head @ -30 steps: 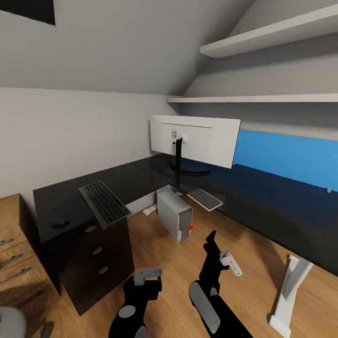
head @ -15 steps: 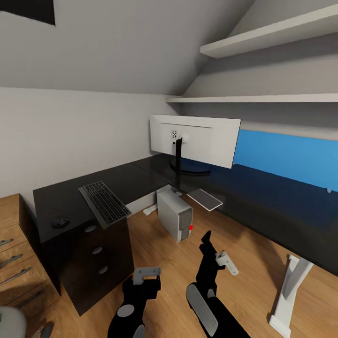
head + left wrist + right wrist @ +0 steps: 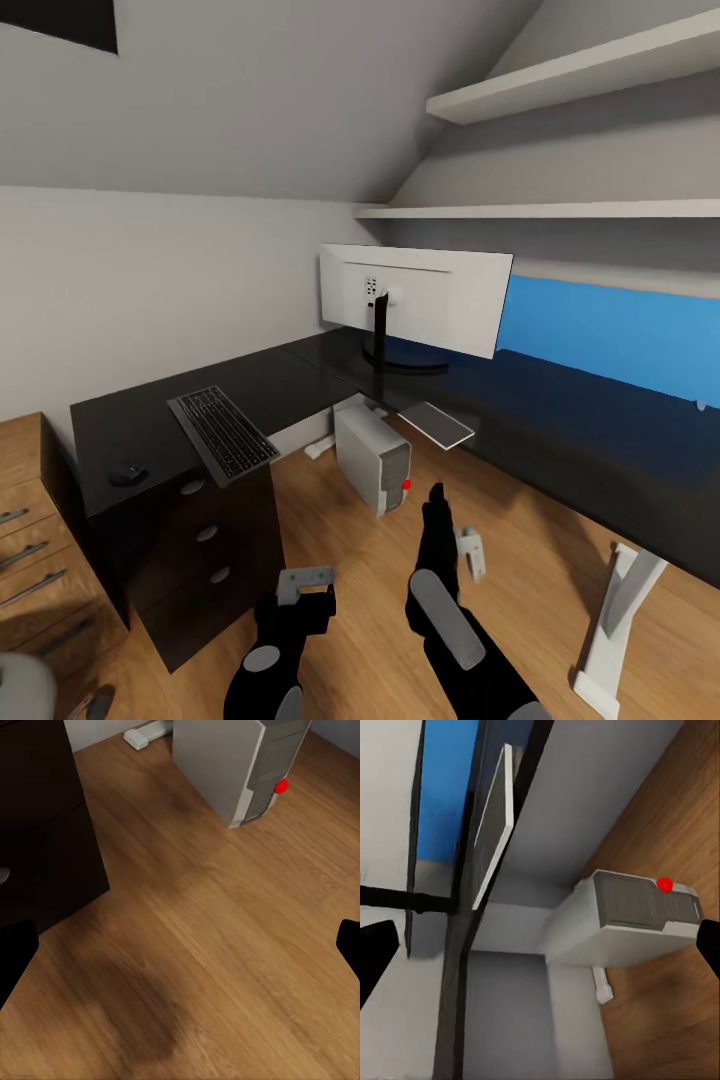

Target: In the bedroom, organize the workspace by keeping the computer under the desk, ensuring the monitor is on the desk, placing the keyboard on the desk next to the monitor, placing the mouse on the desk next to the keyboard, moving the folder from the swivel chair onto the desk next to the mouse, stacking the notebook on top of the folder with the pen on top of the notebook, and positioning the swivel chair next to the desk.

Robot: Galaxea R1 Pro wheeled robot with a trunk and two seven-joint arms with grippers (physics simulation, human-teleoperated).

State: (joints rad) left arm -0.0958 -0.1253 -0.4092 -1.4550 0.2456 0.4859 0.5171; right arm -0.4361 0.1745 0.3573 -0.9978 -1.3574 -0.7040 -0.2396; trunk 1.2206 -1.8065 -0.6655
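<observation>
Head view: I face the corner of an L-shaped black worktop (image 3: 560,440), both arms held low over the wooden floor (image 3: 520,590) because nothing is in hand.
Monitor (image 3: 425,297): upright on the worktop at the corner, its back toward me; that part of the job looks settled.
Computer (image 3: 372,457): stands on the floor under the worktop's inner edge, red button facing out, so I judge it already where it belongs.
Keyboard (image 3: 222,433): lies on the left wing of the worktop, its near end overhanging the edge; it sits well apart from the monitor, so it likely needs shifting.
Mouse (image 3: 128,474): on the worktop, near the keyboard's left side.
Flat grey item (image 3: 436,423): overhangs the worktop edge beside the monitor stand; I cannot tell what it is.
Left end effector (image 3: 305,582): fingers spread wide, empty, pointing down at bare floor near the drawer unit (image 3: 205,545).
Right end effector (image 3: 470,552): spread wide, empty, aimed toward the computer and the worktop's underside.
Folder, notebook, pen: I cannot place them from here.
</observation>
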